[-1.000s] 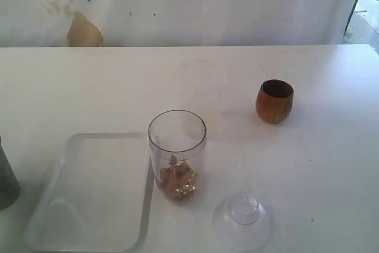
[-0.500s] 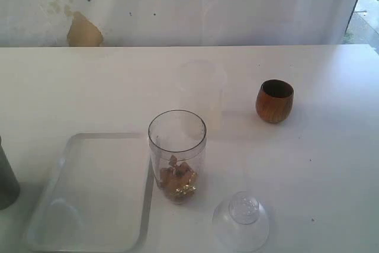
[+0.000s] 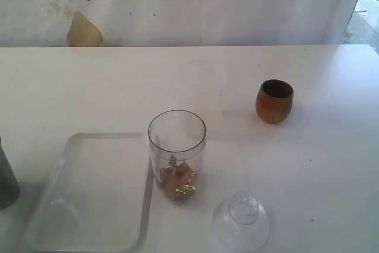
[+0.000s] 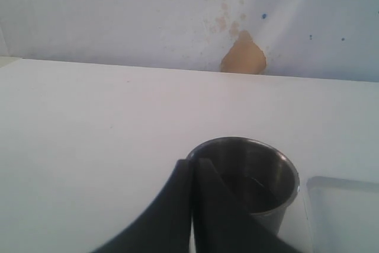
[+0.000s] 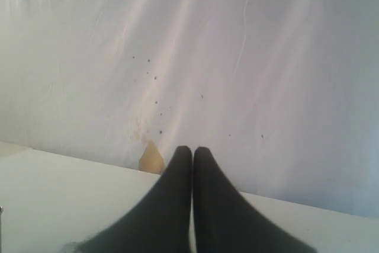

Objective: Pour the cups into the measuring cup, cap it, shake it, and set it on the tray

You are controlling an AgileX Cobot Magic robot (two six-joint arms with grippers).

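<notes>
Both grippers shut, jaws pressed together and empty.

The left gripper (image 4: 192, 163) shows in its wrist view as two dark tapered jaws that meet along a thin straight seam. Their tips are level with each other, they flare outward only toward the base, and nothing is clamped between them. The right gripper (image 5: 192, 150) looks the same in its own wrist view: black jaws closed tip to tip, rounded ends side by side, holding nothing, and aimed about level rather than downward.
</notes>
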